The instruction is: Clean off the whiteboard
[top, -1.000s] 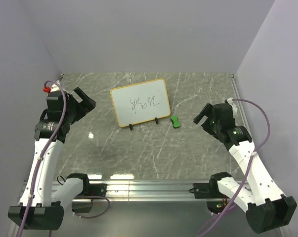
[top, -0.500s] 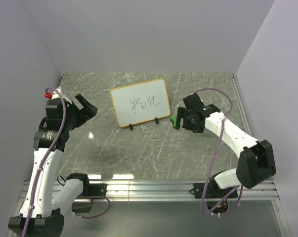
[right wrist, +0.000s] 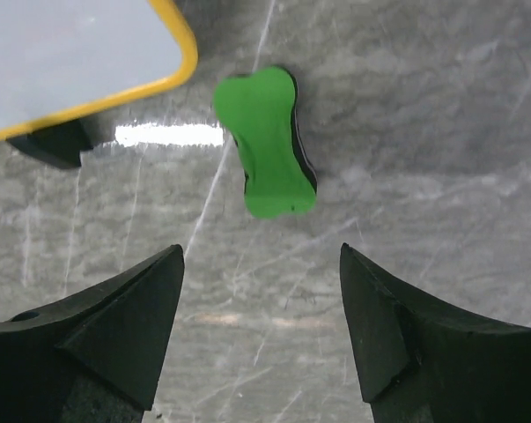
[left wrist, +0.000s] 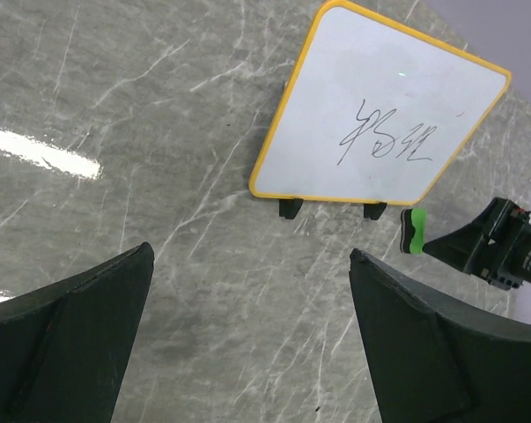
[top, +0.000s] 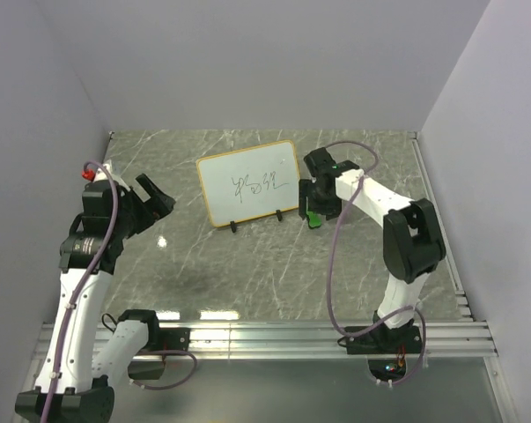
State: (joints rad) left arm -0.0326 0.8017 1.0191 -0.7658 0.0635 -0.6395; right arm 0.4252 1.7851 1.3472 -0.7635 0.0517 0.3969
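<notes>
Whiteboard (top: 250,181), scribbles unerased, is standing upper centre on the bench (top: 247,273); right jaws, wide open and empty, are hovering over the green eraser (right wrist: 267,145) beside its lower right corner, likely needing lowering and closing; left jaws open, empty.

Whiteboard (right wrist: 71,53) corner just beside eraser (right wrist: 267,145); right hand (right wrist: 261,264) spread wide over eraser.
</notes>
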